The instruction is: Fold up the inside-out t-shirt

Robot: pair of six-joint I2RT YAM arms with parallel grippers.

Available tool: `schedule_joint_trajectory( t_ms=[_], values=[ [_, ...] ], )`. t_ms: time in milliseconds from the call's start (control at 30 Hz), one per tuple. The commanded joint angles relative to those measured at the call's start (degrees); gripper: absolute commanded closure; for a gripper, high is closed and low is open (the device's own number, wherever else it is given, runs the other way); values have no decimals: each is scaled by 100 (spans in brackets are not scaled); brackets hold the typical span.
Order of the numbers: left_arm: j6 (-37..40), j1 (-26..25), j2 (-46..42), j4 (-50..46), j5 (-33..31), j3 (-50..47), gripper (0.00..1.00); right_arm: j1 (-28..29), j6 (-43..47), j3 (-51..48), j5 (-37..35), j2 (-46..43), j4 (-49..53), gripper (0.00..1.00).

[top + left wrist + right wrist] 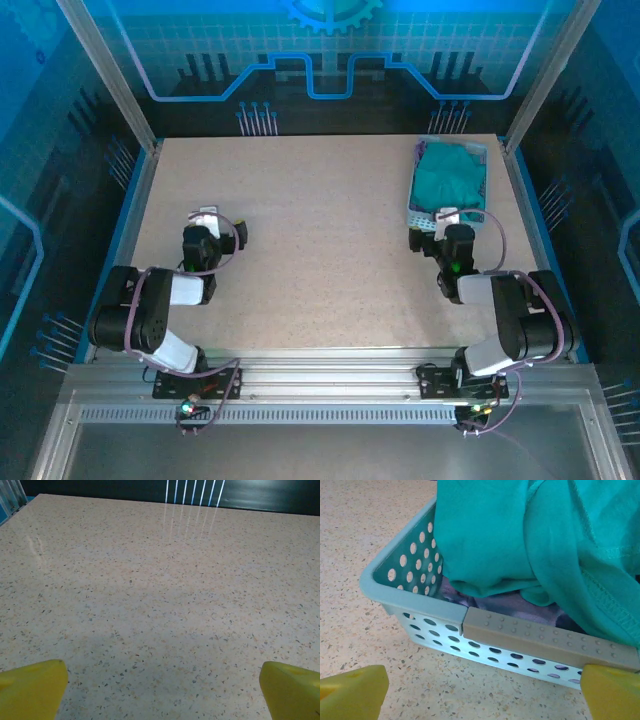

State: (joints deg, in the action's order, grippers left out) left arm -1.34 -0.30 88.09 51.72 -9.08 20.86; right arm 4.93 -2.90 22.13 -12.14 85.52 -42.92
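Teal t-shirt (520, 535) is all bunched up in the pale holey basket (420, 605), stitched seams showing, lying over a purple cloth (510, 606). Left gripper (162, 692) and right gripper (482, 692) both have their fingers wide apart.

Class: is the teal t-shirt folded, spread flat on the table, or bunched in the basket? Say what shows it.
Bunched in the basket: the t-shirt heaps in crumpled folds above its rim, not folded.
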Motion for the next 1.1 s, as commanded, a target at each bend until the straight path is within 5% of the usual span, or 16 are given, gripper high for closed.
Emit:
schedule_joint_trajectory(
  t_ms=[0, 800, 967, 1067],
  values=[
    [91, -50, 53, 61, 142, 108, 1, -20, 63, 135, -91, 44, -252, 0],
    [-36, -47, -41, 250, -204, -36, 1, 12, 90, 137, -185, -9, -270, 0],
    [-214, -49, -1382, -823, -717, -58, 1, 145, -475, 739, -937, -1154, 2007, 0],
    [-1447, -15, -2269, -2287, -1108, 379, 1, -8, -1175, 1053, -949, -1858, 3228, 0]
  ],
)
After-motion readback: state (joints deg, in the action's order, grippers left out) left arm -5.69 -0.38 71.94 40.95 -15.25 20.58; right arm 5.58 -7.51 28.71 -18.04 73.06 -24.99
